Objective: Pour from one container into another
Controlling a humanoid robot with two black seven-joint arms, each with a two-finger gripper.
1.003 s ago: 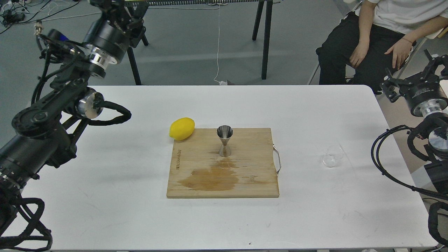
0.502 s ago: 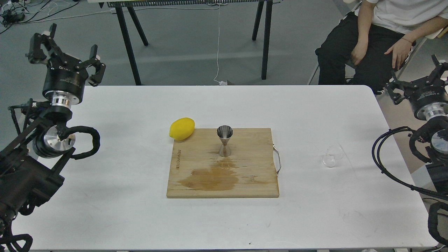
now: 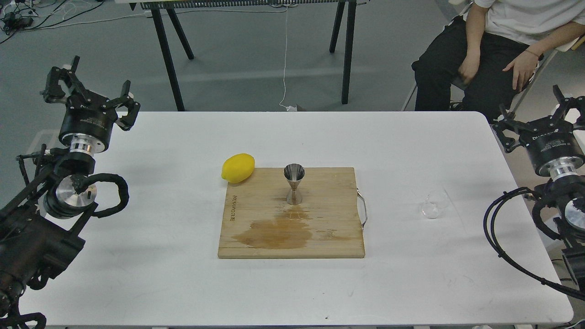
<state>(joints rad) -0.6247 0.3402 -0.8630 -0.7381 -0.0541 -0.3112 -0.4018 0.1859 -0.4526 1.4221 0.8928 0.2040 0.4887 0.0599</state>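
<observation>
Tabletop (image 3: 160, 274) white and broad below me, with a wooden cutting board (image 3: 329, 237) lying flat near its middle. On the board's far half stands the steel jigger (image 3: 294, 184), upright on its lower cone, its upper mouth open toward me. A darker wet-looking stain (image 3: 274, 233) spreads over the wood on the near side of the jigger, reaching up to its base. A yellow lemon (image 3: 237, 167) rests at the board's far left corner, touching or just overlapping that corner; I cannot tell which. A metal handle (image 3: 362, 209) sticks out from the board's right edge.

The clear glass cup (image 3: 433, 205) sits on the bare tabletop well to the right of the board, nearer the board than the right edge. It appears upright, its mouth facing partly toward me, and I cannot tell whether anything is in it.

My left gripper (image 3: 87, 87) hangs over the far left corner of the tabletop, fingers spread wide, holding nothing. My right gripper (image 3: 534, 114) hangs beyond the right edge near the far right corner, fingers likewise spread wide and empty, well apart from the cup.

A seated person (image 3: 493, 41) is behind the far right corner.
</observation>
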